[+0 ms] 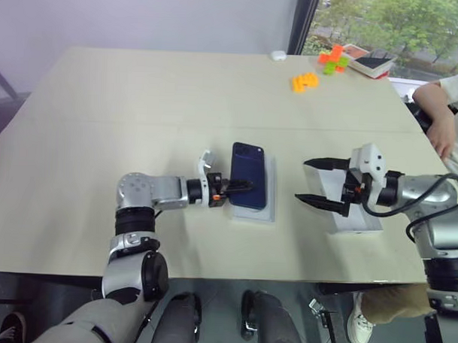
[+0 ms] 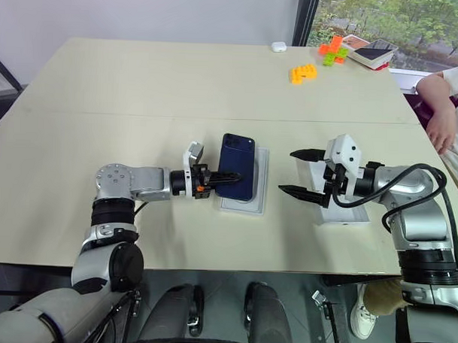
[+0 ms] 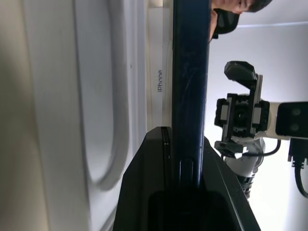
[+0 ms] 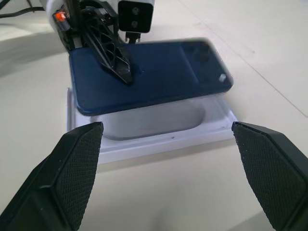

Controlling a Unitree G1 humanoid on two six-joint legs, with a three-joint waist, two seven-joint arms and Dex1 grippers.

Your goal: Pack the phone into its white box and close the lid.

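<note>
My left gripper (image 1: 242,189) is shut on the left long edge of the phone (image 1: 248,176), a glossy navy-blue slab with its camera cluster at the far end. The phone hangs flat just above a white rectangular piece with an oval recess (image 4: 159,122). Whether that piece sits in the white box I cannot tell. To the right my right gripper (image 1: 302,179) stands wide open, pointing at the phone, nothing between its fingers. Beneath that arm lies another white carton piece (image 1: 359,221); it looks like the lid.
Orange and green toy blocks (image 1: 305,81) and a small white case (image 1: 277,56) lie at the table's far right. A flat red-edged box (image 1: 372,65) sits by the window. A person's arm (image 1: 440,115) rests at the right edge.
</note>
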